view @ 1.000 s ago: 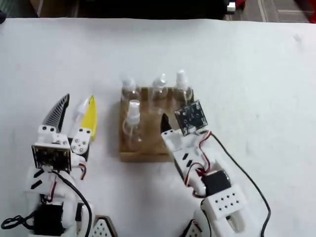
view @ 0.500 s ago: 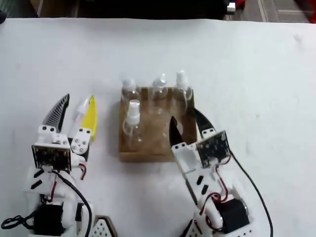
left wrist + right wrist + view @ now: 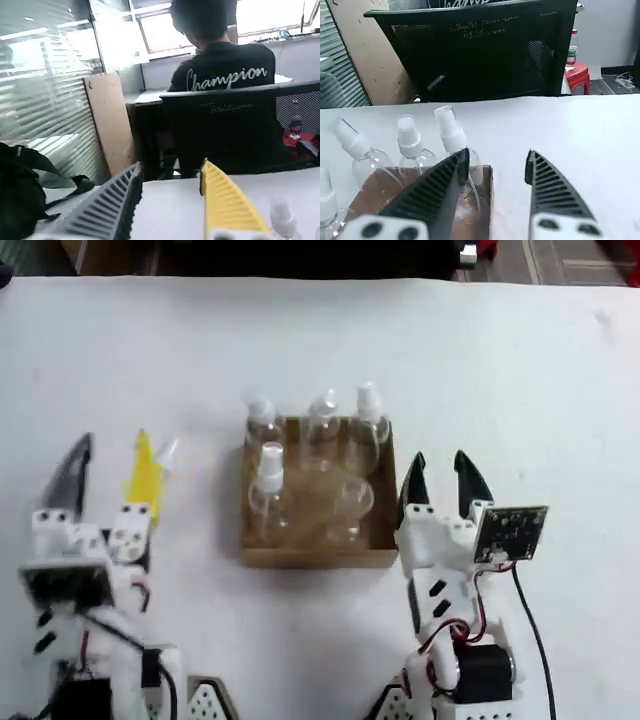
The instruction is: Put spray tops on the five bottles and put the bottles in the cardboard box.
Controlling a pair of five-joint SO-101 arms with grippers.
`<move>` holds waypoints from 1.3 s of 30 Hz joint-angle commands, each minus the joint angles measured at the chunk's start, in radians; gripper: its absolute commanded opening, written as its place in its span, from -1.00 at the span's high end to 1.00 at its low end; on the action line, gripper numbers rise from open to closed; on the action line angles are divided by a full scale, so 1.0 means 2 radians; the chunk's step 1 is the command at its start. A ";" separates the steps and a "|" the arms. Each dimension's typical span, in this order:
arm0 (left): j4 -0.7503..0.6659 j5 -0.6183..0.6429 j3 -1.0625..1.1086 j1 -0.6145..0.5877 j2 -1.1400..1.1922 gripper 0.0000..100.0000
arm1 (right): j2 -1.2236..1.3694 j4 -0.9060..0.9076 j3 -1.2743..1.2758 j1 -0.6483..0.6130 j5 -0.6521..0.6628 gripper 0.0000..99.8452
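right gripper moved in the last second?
Yes. In the high view the right gripper has backed off from over the cardboard box and now sits just outside the box's right edge.

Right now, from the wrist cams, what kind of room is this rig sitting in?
Most likely an office: a black mesh chair stands behind the white table, window blinds run along one side, and a desk sits farther back.

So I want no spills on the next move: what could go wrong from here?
The right end effector is open right beside the cardboard box; swinging in could shove it or tip the capped bottles. The front-right bottle looks uncapped, and the loose spray top by the left end effector could get knocked away.
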 commanded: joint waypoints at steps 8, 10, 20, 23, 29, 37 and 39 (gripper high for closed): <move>0.084 -0.189 -0.149 -0.030 0.103 0.65 | 0.001 -0.073 0.050 0.013 -0.004 0.67; 0.089 -0.221 -0.183 -0.066 0.162 0.65 | 0.001 -0.076 0.051 0.014 -0.004 0.67; 0.107 -0.383 -0.252 -0.249 0.369 0.65 | 0.001 -0.076 0.051 0.015 -0.003 0.67; 0.116 -0.428 -0.252 -0.262 0.392 0.65 | 0.001 -0.076 0.051 0.015 -0.003 0.67; 0.183 -0.509 -0.249 -0.247 0.417 0.65 | 0.001 -0.076 0.051 0.015 -0.003 0.67; 0.188 -0.621 -0.154 -0.192 0.458 0.65 | 0.001 -0.076 0.054 0.013 0.026 0.68; 0.188 -0.627 -0.144 -0.175 0.465 0.65 | 0.000 -0.076 0.055 0.011 0.032 0.68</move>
